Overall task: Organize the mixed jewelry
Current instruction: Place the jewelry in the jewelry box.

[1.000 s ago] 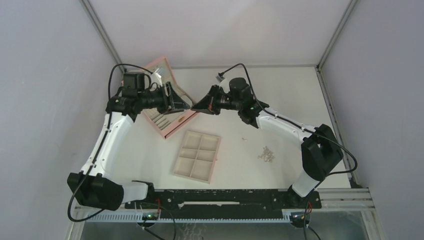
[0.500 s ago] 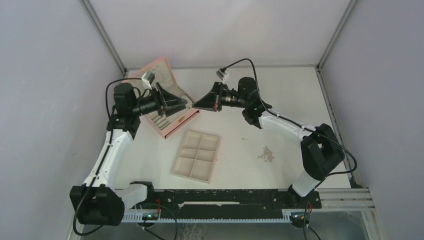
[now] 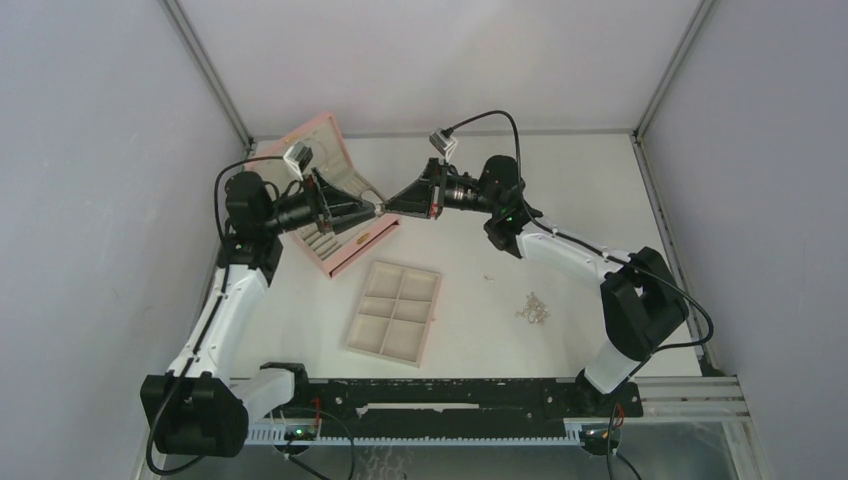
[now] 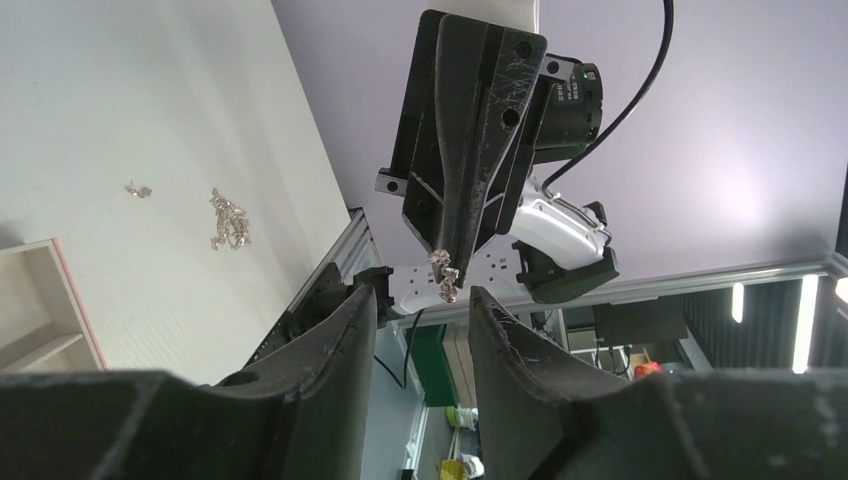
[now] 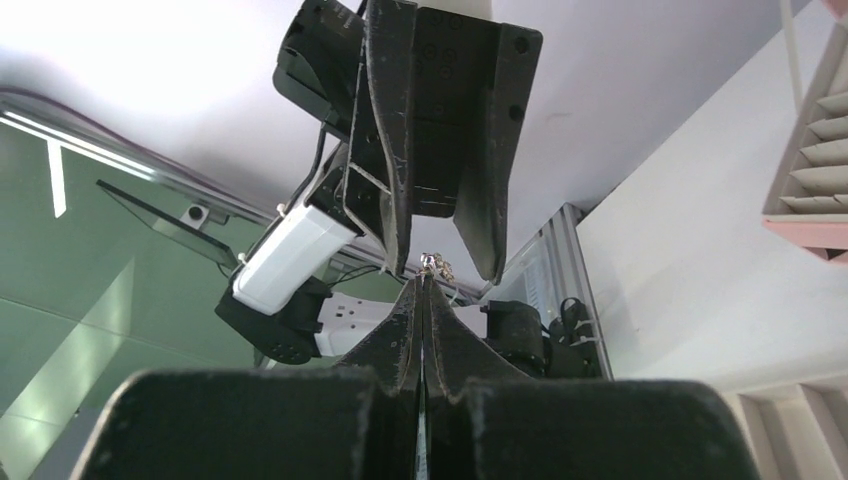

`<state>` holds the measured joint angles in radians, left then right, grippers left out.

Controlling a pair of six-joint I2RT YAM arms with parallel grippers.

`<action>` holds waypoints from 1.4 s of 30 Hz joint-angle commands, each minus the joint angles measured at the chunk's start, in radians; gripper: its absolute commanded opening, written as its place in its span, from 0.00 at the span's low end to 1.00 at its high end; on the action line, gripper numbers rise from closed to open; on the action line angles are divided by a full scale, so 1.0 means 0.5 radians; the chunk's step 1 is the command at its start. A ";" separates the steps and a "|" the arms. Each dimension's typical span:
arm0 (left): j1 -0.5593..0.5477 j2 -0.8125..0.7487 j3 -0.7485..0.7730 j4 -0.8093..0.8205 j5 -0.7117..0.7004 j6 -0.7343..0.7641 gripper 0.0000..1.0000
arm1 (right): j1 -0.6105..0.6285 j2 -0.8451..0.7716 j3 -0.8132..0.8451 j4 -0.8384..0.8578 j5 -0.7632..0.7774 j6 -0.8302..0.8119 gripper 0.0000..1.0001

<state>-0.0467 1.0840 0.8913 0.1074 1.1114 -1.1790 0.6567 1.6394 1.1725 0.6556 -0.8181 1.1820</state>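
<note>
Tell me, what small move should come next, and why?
Probably the left gripper should close on the silver piece: the shut right gripper pinches it at its tips, and the left gripper's open fingers stand either side of it.

Counting now: two grippers, left gripper (image 3: pixel 372 210) and right gripper (image 3: pixel 388 211). One pink box (image 3: pixel 345 245). One beige tray (image 3: pixel 394 312), six compartments. Jewelry in sight makes three: one chain cluster (image 3: pixel 533 308), one tiny loose piece (image 3: pixel 489 277), one small silver piece (image 4: pixel 445 272).
</note>
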 commanded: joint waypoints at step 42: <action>-0.051 -0.035 0.070 0.193 0.110 -0.137 0.22 | 0.039 0.047 0.023 0.226 0.081 0.109 0.00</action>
<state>-0.0673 1.0843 0.8917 0.1562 1.1419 -1.2343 0.6693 1.6592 1.1725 0.7071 -0.7898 1.2282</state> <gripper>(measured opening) 0.230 0.006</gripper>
